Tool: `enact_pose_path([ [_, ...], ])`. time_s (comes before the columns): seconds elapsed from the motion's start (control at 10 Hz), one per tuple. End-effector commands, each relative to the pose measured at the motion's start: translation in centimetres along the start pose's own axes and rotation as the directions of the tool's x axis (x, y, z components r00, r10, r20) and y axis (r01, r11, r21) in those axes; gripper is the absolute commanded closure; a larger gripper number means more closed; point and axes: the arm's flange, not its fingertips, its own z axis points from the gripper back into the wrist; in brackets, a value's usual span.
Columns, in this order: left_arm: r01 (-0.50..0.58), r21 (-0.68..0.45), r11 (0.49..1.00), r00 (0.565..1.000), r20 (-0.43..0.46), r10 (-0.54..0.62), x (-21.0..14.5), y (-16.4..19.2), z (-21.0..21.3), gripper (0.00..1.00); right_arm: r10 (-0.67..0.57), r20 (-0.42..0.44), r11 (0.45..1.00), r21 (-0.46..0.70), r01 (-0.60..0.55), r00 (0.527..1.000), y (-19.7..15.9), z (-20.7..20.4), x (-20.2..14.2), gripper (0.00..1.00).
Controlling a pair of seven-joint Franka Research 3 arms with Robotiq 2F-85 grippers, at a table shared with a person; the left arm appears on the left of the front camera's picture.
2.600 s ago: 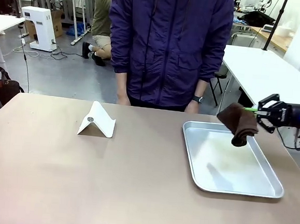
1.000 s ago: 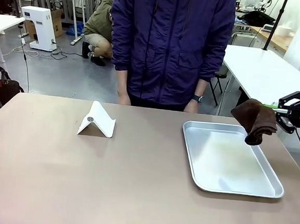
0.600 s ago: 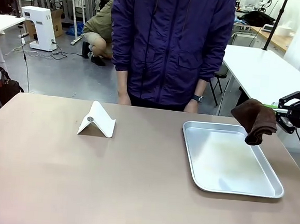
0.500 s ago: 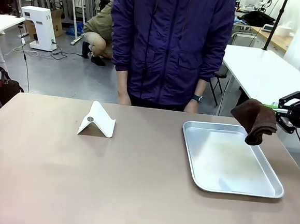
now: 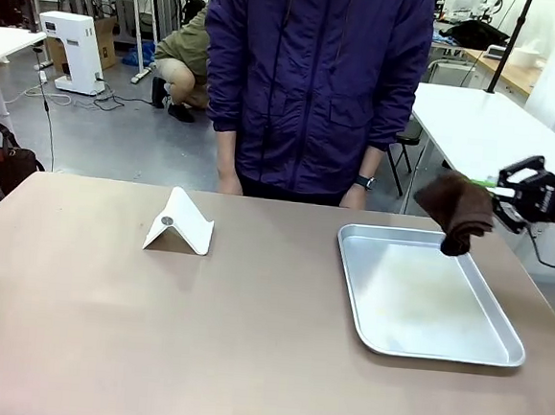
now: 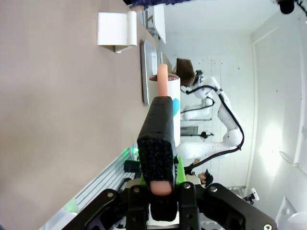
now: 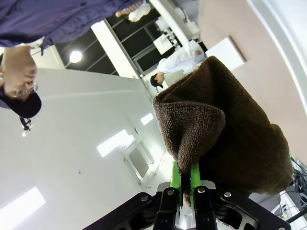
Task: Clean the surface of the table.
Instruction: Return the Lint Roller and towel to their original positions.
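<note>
You have the right gripper [image 5: 495, 193] pinching a dark brown, knitted-looking cloth [image 5: 456, 208] between its green pads, hanging in the air over the far right corner of the shiny rectangular silver metal tray [image 5: 424, 298], with the loose fold dangling just above the tray's far rim. Watch that fold: if you lower the arm here, the cloth is likely to land on the tray instead of the wide, matte brownish-tan table [image 5: 152, 332], and a sweep begun from this spot could catch the tray rim and shove it. The pinch looks narrow and takes only one edge of the cloth [image 7: 225, 139], so a hard drag might pull it free. The left gripper [image 6: 158, 184] is clamped on the slim peach-coloured handle of a white mug with a blue mark [image 6: 170, 112]. Carry it low and it could knock the folded white card stand [image 5: 180, 224], which sits well left of the tray. The table runs with its long axis left to right, extending from the tray mostly to the left and toward you; the person stands at its far edge.
</note>
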Motion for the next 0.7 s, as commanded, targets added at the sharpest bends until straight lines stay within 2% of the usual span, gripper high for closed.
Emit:
enact_pose_path([
  [0.0,0.011,0.053,0.999,0.993,-0.116,-0.005,2.2,-5.3,-6.2,0.79,0.023,0.029,0.999,0.033,-0.024,0.999,3.0,-5.5,-0.9,0.92],
  [0.1,0.013,0.117,0.993,0.979,-0.205,0.011,3.3,-8.0,-10.6,0.79,0.031,0.044,0.999,0.016,-0.032,0.999,3.8,-9.2,-1.0,0.92],
  [0.2,0.003,0.16,0.987,0.971,-0.235,0.035,4.2,-10.4,-14.4,0.79,0.027,0.068,1.0,-0.015,-0.026,0.997,3.9,-12.7,-1.2,0.92],
  [0.3,0.002,0.208,0.978,0.982,-0.183,0.037,5.1,-12.8,-18.2,0.79,0.021,0.081,0.998,-0.057,-0.017,0.997,3.8,-16.3,-1.4,0.92],
  [0.4,0.001,0.291,0.957,0.98,-0.192,0.058,5.4,-14.8,-21.8,0.79,0.019,0.106,0.995,-0.097,-0.009,0.994,3.3,-19.5,-1.6,0.92],
  [0.6,0.019,0.447,0.894,0.994,-0.103,0.03,7.0,-18.4,-28.4,0.79,0.013,0.142,0.982,-0.187,0.014,0.99,1.3,-24.9,-1.7,0.92],
])
